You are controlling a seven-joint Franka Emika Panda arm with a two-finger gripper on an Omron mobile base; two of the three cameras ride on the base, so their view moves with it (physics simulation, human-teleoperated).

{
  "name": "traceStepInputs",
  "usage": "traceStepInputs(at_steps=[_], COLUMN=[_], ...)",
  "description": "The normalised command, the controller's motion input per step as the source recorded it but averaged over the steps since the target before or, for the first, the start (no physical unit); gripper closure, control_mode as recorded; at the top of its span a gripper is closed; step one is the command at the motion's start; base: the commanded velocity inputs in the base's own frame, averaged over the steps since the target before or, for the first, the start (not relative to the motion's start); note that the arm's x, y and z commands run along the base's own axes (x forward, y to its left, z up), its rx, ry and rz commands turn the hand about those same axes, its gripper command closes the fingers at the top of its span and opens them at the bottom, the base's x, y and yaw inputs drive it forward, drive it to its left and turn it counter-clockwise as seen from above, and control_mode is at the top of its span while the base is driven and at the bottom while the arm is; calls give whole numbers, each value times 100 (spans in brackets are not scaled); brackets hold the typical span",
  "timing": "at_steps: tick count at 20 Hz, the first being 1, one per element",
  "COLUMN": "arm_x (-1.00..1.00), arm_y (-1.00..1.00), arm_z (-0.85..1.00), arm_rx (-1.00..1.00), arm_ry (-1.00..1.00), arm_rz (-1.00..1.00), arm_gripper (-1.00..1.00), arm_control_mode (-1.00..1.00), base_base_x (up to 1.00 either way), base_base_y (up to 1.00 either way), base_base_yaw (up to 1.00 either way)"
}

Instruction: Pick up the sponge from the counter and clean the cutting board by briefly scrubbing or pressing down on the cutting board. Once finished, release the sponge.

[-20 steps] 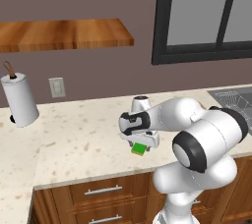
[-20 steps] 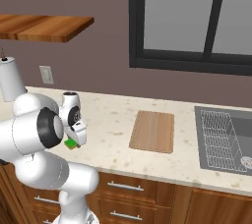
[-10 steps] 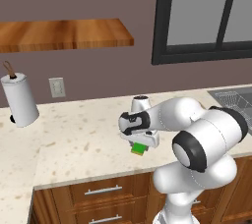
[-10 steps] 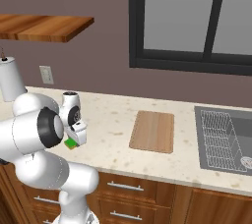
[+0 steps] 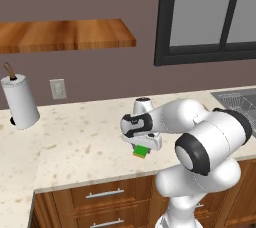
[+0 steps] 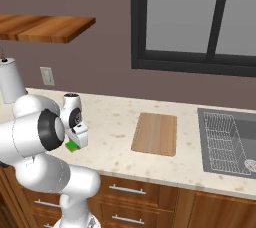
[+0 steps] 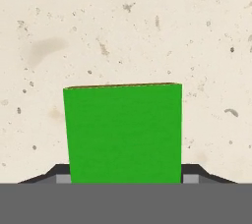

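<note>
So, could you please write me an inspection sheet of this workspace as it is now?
Surface: counter, beige, speckled.
Job's things: sponge flat on the counter; board lying apart from it, bare.
Clutter: paper towel roll by the wall.
Hand: hand low over the sponge, one finger tip on each side of it; grip cannot be told.
Cables: nothing seen.
Surroundings: shelf, window, sink, outlet, drawers.
</note>
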Motion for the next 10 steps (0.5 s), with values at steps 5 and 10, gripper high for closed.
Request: traceStepInputs(at_steps=[5, 10], arm_x=[0, 0], arm_y=[0, -13], arm_z=[0, 3], arm_rx=[0, 0], arm_ry=[0, 0], arm_rz=[1, 3], arm_gripper=[100, 100], arm_control_mode=[-100, -100], base_base_x=[0, 0], base_base_y=[0, 0], base_base_yaw=[0, 0])
